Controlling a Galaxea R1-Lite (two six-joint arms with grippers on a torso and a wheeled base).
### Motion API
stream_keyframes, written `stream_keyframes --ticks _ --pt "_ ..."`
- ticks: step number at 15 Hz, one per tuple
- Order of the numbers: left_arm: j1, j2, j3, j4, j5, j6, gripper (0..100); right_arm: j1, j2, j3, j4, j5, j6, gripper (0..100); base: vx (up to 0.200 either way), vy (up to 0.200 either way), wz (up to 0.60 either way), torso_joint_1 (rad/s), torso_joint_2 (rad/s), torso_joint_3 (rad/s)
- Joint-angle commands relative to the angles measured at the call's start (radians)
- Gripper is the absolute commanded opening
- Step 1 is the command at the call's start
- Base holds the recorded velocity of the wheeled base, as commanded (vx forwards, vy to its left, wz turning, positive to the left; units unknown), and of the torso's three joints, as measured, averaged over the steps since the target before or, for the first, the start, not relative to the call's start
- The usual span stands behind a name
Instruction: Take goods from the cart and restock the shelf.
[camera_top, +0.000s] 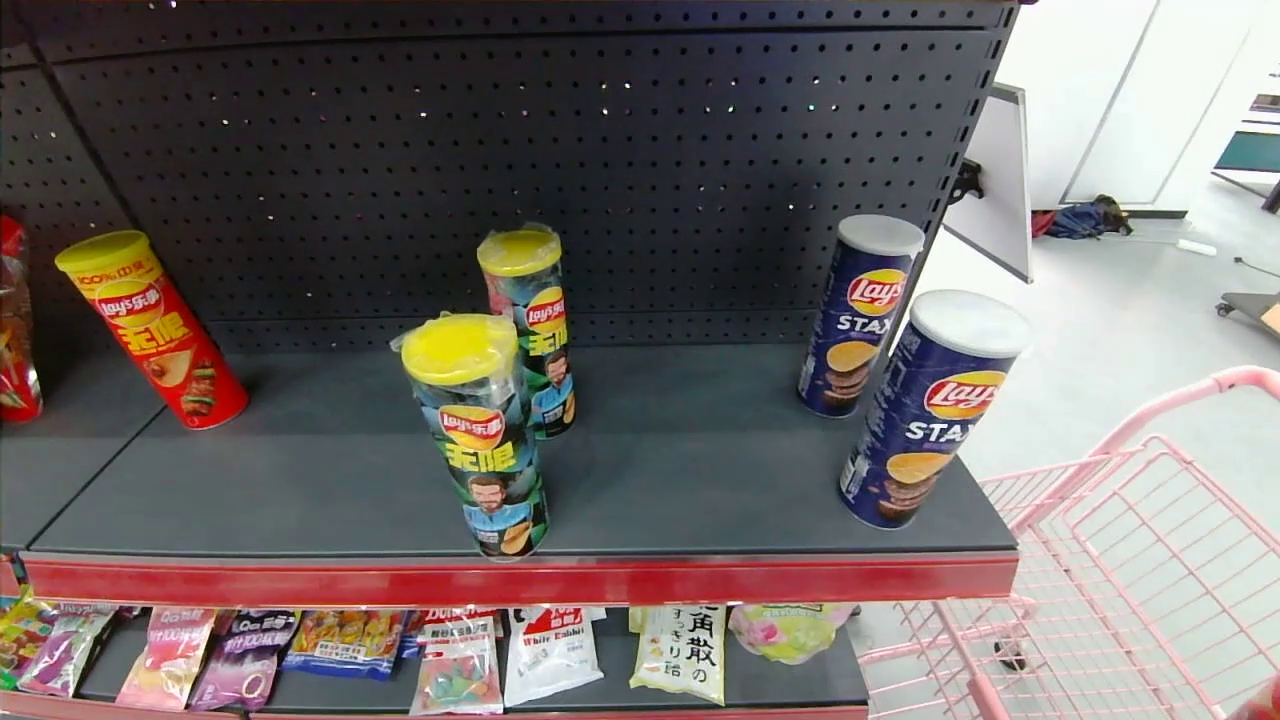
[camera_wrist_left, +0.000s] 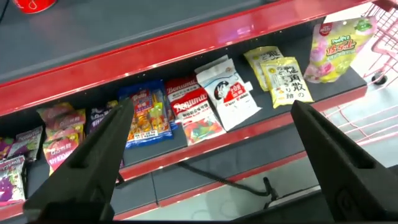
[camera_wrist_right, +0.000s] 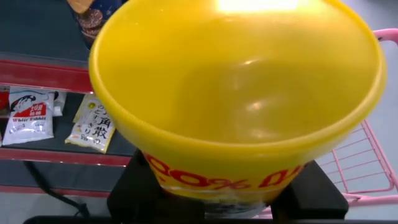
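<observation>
The left gripper (camera_wrist_left: 208, 165) stands with its jaws spread wide. Its two dark, tapering fingers (camera_wrist_left: 87, 165) angle slightly inward, toward each other. The right gripper (camera_wrist_right: 227, 199) is closed around a yellow-lidded chip can (camera_wrist_right: 236, 93). Its black fingers (camera_wrist_right: 140, 193) press against the can's body just under the lid, one on each side, and the lid faces the wrist camera.

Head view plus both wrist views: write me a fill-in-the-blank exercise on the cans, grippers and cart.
The upper shelf carries ___ blue cans. The right gripper is shut on a can with a ___ lid. The left gripper has its jaws ___. The cart is coloured ___.
Missing: two; yellow; open; pink.
</observation>
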Motion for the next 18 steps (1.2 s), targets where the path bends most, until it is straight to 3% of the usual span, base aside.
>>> stream_keyframes --ticks 1,13,18 --pt "0.000 0.001 0.000 0.000 -0.001 0.000 100 0.003 -0.045 0.011 0.000 0.000 0.006 0 0.000 0.200 0.00 -0.002 0.01 0.002" --pt "0.000 0.001 0.000 0.000 -0.001 0.002 100 0.005 -0.136 0.062 0.002 0.003 0.017 0 0.000 0.200 0.00 0.004 0.00 0.004" --pt "0.000 0.000 0.000 0.000 0.000 0.005 100 0.005 -0.139 0.072 0.003 0.058 0.017 0 0.000 0.200 0.00 0.001 0.00 0.002"
